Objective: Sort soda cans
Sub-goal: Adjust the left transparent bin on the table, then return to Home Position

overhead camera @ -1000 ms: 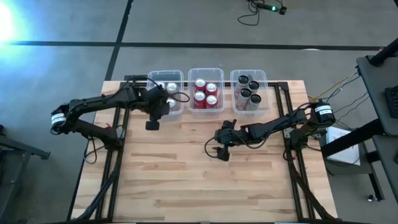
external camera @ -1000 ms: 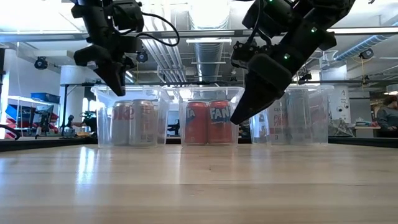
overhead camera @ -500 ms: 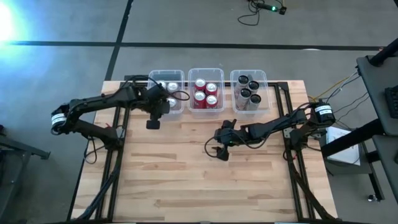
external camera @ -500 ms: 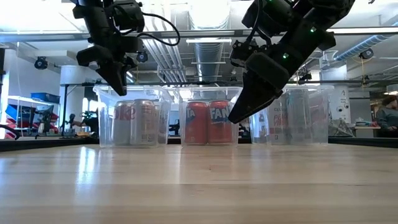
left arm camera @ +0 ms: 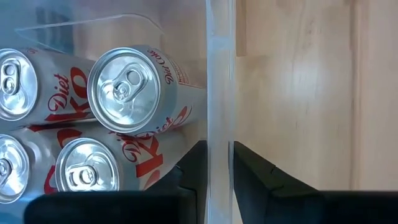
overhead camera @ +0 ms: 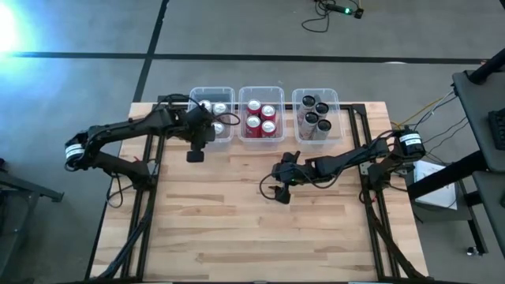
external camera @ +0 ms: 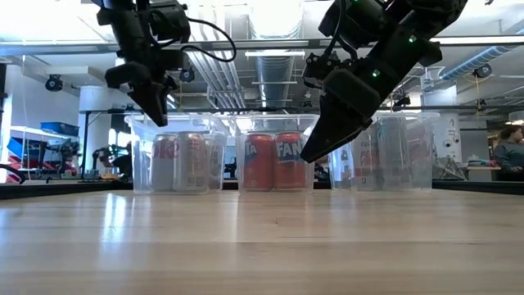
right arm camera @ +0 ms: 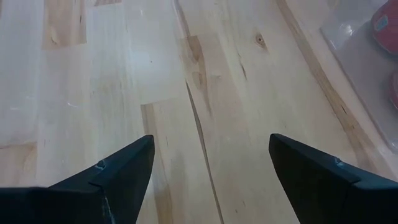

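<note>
Three clear bins stand in a row at the table's far edge. The left bin (overhead camera: 211, 91) holds silver soda cans (left arm camera: 127, 90), the middle bin (overhead camera: 261, 88) red cans (overhead camera: 261, 117), and the right bin (overhead camera: 316, 92) black cans (overhead camera: 314, 115). All the cans stand upright on the bin floors. My left gripper (overhead camera: 202, 142) points down at the left bin's near wall and is shut on it. My right gripper (overhead camera: 278, 189) hangs open above the bare middle of the table, with nothing between its fingers (right arm camera: 208, 174). My left gripper pinches the left bin's near wall (left arm camera: 221, 124) close to its left corner. One finger (left arm camera: 194, 168) stands inside the bin beside the cans, the other (left arm camera: 249, 168) outside. The fingers come from above, pointing down over the rim. The bin's bottom rests on the table.
Wooden tabletop (overhead camera: 237, 229) stretches in front of the bins. The arms' black frames run along both table sides. Beyond the table lies a room, with a person (external camera: 509, 152) at the far right in the low view.
My left gripper has shifted a little toward the table's right edge, holding the bin wall. The left bin with its silver cans has slid along the table the same way, closer to the middle bin.
</note>
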Robot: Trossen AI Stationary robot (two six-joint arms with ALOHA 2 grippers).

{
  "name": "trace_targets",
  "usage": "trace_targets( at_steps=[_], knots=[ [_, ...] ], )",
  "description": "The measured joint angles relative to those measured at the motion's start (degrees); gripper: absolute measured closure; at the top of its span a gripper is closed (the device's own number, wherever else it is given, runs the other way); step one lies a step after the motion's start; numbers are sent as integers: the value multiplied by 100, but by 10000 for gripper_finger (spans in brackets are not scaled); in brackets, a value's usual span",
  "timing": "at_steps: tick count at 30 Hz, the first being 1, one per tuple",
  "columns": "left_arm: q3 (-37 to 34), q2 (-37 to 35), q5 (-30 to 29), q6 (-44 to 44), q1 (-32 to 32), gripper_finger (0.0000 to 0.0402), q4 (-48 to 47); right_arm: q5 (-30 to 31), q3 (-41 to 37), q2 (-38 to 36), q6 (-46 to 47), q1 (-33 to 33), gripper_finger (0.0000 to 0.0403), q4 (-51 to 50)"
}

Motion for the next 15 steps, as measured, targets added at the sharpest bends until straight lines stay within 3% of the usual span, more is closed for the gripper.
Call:
trace_targets(
  at_steps=[9,15],
  knots=[
    [15,-7,118,-363,0,330,42,0,0,-1,58,0,69,0],
    [17,-21,135,-514,0,285,14,-1,42,-2,52,2,59,-78]
  ],
)
